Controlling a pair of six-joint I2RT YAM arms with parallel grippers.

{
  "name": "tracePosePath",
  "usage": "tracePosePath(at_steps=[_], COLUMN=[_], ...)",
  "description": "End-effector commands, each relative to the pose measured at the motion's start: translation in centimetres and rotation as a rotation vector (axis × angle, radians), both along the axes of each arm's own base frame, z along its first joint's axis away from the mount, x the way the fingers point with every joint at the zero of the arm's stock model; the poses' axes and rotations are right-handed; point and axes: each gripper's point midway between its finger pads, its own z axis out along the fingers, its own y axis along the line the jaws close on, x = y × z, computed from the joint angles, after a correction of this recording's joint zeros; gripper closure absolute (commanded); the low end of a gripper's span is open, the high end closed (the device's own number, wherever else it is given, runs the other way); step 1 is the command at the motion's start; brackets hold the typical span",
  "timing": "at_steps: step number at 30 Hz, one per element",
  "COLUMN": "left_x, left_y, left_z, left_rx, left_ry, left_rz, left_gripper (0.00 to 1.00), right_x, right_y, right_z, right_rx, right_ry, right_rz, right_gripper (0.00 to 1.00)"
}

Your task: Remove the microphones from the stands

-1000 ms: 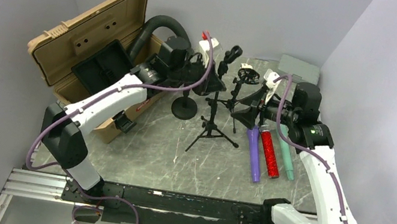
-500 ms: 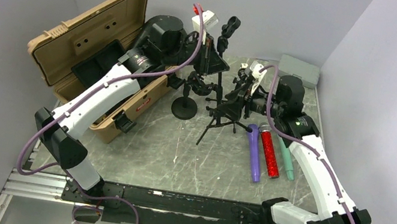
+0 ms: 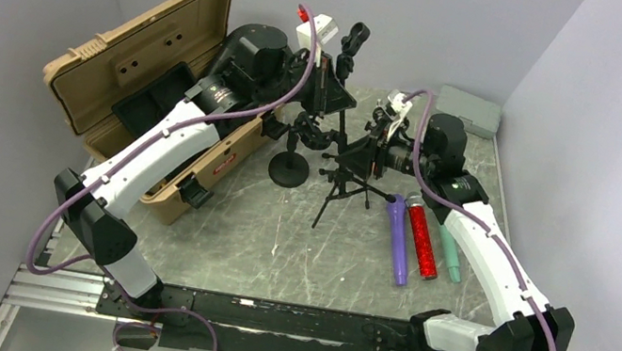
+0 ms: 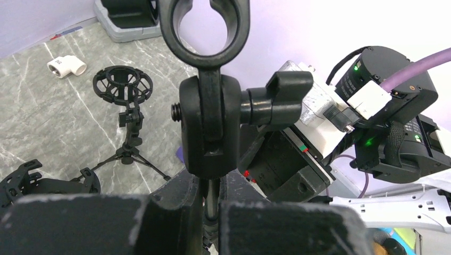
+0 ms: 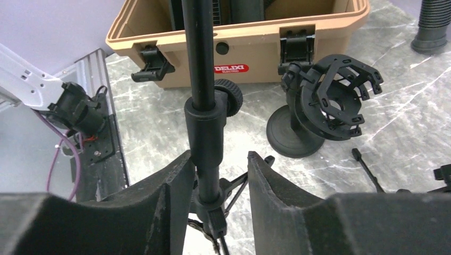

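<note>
Worktop: grey marbled slab [image 3: 276, 246] between pale walls [image 3: 10, 11], with a tripod stand [image 3: 343, 198] at frame centre in the top view.
Left tool: [image 4: 210, 194] clamped tight on the stand's upper shaft, just under the clip [image 4: 204, 57].
Clip: a bare ring (no microphone sits in it, going by the left wrist view).
Microphones: purple microphone [image 3: 398, 238], red microphone [image 3: 421, 242] and teal microphone [image 3: 448, 251] lie side by side on the worktop, right of centre and apart from the stand. Which one the task means I cannot tell.
Right tool: [image 5: 213, 180] fingers straddle the lower tube [image 5: 206, 138] with a narrow gap, the right-hand one not yet pressing.
Changed: the left tool has carried the clip higher, toward upper centre. The right tool has swung left from above the microphones to the tube, narrowing as it comes.
Meaning: with the clip bare, the removal itself looks done, and the arms now seem busy with the stand.
</note>
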Motion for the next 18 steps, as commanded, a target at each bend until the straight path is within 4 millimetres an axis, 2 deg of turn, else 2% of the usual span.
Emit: tracePosePath(at_steps=[1,7,11,16,18], left_x=[-0.5,-0.4,-0.6,-0.8,-1.0], left_y=[0.3,0.1,0.0,-0.4,-0.6], left_z=[4.9,5.1,5.4,5.3,5.3], left_rx=[-0.110,-0.119,-0.128,-0.138,-0.143], left_ry=[-0.059,-0.049,-0.051,-0.035,-0.032], left_rz=[0.023,0.022,0.007,-0.013,-0.024], left_gripper=[1.00,1.00,1.00,1.00,1.00], right_x=[0.2,0.6,0.5,0.3,0.2], right_y=[0.5,0.5,0.5,0.7,0.7], right_z=[0.9,-0.8,-1.2,-1.1,-1.1], right_rx=[0.039,0.028,0.030,0.040,0.042], right_ry=[-0.023,0.003,0.010,0.018,0.015], right_rz=[0.005,-0.014,-0.011,0.002,0.009], right_gripper=[0.59,0.63,0.65,0.75,0.84])
